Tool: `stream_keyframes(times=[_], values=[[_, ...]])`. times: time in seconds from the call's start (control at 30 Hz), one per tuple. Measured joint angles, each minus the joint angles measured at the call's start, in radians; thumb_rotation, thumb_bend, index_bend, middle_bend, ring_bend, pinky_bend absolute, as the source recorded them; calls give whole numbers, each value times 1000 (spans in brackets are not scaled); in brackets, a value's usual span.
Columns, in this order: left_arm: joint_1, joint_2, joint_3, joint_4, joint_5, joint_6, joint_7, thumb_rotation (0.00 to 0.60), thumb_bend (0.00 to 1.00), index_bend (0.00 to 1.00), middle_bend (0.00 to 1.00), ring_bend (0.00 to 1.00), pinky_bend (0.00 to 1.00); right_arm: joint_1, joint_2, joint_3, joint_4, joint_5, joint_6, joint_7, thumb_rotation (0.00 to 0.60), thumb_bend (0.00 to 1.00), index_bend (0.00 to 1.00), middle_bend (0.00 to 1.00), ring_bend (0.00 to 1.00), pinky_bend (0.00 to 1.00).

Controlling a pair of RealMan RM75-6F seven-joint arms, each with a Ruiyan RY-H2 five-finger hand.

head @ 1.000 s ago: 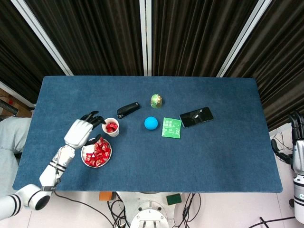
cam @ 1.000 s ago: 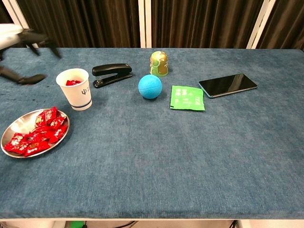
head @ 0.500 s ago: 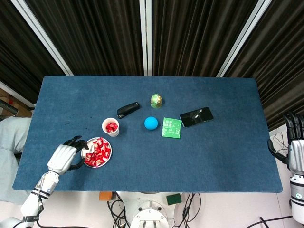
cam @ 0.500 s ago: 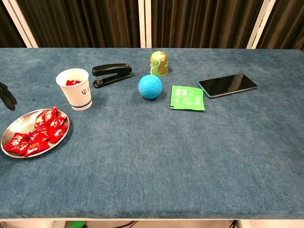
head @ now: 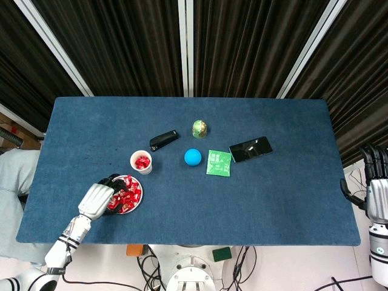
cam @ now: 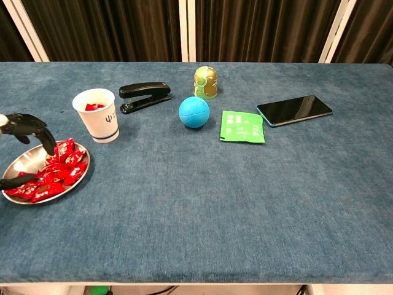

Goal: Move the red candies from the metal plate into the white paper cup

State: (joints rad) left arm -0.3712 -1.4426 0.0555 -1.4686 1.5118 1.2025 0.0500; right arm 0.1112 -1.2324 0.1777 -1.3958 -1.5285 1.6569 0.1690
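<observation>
The metal plate lies near the table's front left, heaped with red candies. Just behind it stands the white paper cup, upright, with a few red candies inside. My left hand hangs over the plate's left side, its fingers curved down toward the candies and its thumb apart, holding nothing that I can see. Off the table's right edge my right hand is held up with fingers spread and empty. The chest view does not show it.
Behind the cup lies a black stapler. Toward the middle are a blue ball, a green-gold jar, a green packet and a black phone.
My left hand left the cup, drew back toward the front-left corner, then came in over the plate's left side. The right hand barely shifted.
</observation>
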Motion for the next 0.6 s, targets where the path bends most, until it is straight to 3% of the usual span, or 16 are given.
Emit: stream_keyframes(times=[0.6], values=[[-32,-36,-24,25,-45,-81,79,600,270,429,271,118,286,2,-2,1,7,7,-7,-1,600,339,0,0,0,0]])
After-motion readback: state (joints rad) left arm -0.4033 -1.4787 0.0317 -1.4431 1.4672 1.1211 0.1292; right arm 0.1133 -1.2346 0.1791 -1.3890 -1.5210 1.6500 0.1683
